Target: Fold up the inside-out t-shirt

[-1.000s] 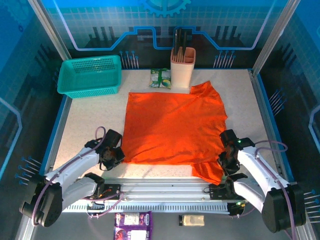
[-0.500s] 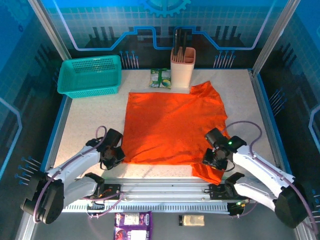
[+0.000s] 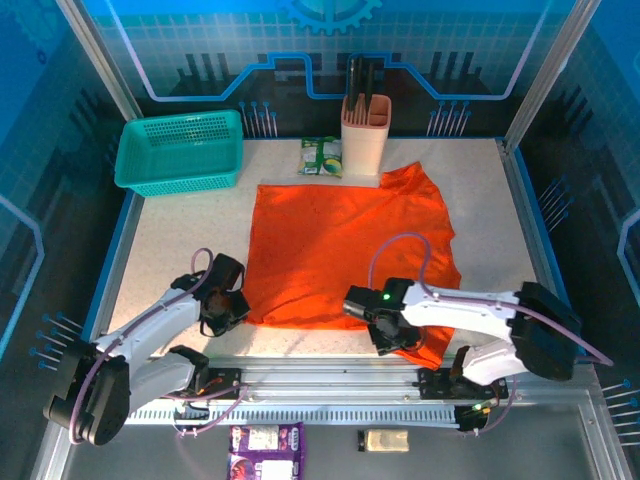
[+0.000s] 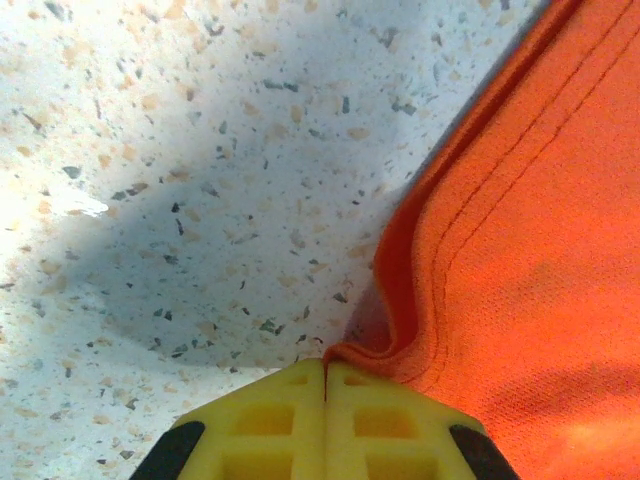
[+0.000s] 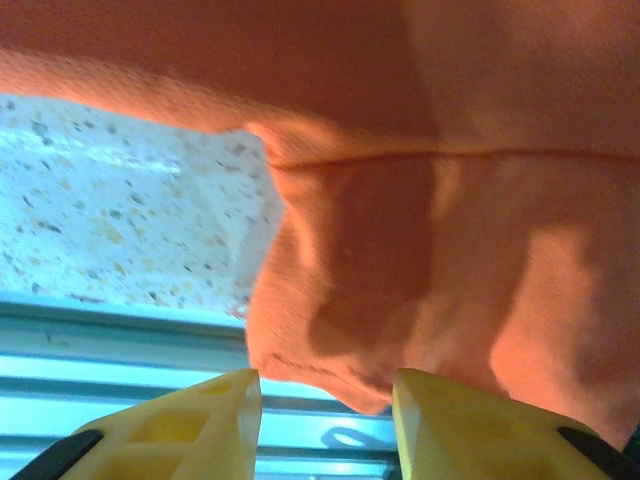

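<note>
Orange inside-out t-shirt [image 3: 345, 245] lies spread flat at the middle of the worktop [image 3: 180, 235]. At its 7 o'clock corner the left claw [image 4: 325, 372] is pinched together on the hem. At 5 o'clock the right claw [image 5: 325, 385] stands parted, with sleeve cloth lying loose below its fingertips.

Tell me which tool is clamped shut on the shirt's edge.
The left tool, pressed shut on the t-shirt hem; the right tool stands open.

Speckled pale table [image 3: 170, 240]: orange t-shirt [image 3: 340, 250] spread flat in middle; teal mesh basket [image 3: 180, 150] in far left corner; beige holder [image 3: 364, 135] at far edge, green-white packet [image 3: 321, 157] just beside.
</note>
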### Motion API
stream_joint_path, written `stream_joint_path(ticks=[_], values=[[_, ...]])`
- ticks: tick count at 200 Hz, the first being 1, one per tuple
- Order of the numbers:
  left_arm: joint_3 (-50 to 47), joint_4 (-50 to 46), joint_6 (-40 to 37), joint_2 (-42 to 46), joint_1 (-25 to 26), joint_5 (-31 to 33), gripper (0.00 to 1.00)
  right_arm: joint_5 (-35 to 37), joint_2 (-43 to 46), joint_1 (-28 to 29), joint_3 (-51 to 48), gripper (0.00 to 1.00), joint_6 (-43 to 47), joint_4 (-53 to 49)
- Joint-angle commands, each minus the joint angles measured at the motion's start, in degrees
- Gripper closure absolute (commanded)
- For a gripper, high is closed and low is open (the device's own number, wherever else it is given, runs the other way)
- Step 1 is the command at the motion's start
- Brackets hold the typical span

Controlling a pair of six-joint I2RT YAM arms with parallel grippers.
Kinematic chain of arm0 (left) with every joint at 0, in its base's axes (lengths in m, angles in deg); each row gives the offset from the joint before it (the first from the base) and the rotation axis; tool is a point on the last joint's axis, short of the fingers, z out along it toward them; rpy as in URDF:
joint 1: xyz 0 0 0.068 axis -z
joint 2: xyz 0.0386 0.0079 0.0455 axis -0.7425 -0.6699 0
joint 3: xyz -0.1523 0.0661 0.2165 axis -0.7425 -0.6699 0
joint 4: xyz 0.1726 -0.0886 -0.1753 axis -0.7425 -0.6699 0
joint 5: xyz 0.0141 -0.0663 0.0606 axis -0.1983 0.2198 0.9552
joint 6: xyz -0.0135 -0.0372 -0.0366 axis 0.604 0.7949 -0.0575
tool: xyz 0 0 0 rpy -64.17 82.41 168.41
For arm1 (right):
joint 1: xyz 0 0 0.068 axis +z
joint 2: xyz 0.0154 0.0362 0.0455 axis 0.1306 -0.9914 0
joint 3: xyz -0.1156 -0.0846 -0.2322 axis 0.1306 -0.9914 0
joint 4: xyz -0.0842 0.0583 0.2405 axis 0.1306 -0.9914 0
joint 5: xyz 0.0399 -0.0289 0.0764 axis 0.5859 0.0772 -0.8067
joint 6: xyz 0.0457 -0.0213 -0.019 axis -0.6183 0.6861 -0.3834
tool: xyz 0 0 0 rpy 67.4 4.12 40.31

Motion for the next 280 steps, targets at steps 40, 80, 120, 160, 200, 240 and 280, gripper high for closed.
stream_joint_path(ticks=[40,80,120,160,200,240,280], values=[[1.16,-1.99,-2.06,0.8,-1.31,-0.77,1.0,1.73,-9.07,2.54,2.97,0.6,-2.05,3.74],[1.04,-1.82,-2.28,0.5,-1.58,-0.98,1.0,0.6,-10.83,2.53,-0.57,0.67,-3.36,7.47],[1.76,-2.8,-2.17,1.36,-1.67,-0.59,1.0,2.76,-9.88,2.54,-1.3,0.89,-4.5,4.39],[4.25,-8.14,-1.52,7.04,-1.66,-0.07,1.0,8.44,-3.39,2.45,4.2,1.0,-2.91,-9.97],[7.11,-11.55,-1.36,9.83,-1.58,-0.36,1.0,10.76,3.34,-0.3,8.13,1.0,0.43,-19.09],[11.36,-11.32,-3.84,6.68,-1.67,1.16,1.0,12.69,6.03,-8.5,12.1,1.0,8.52,-20.16],[16.57,-7.75,-8.28,-1.22,-2.69,2.31,1.0,13.42,2.86,-17.36,17.03,1.0,20.03,-17.0]])
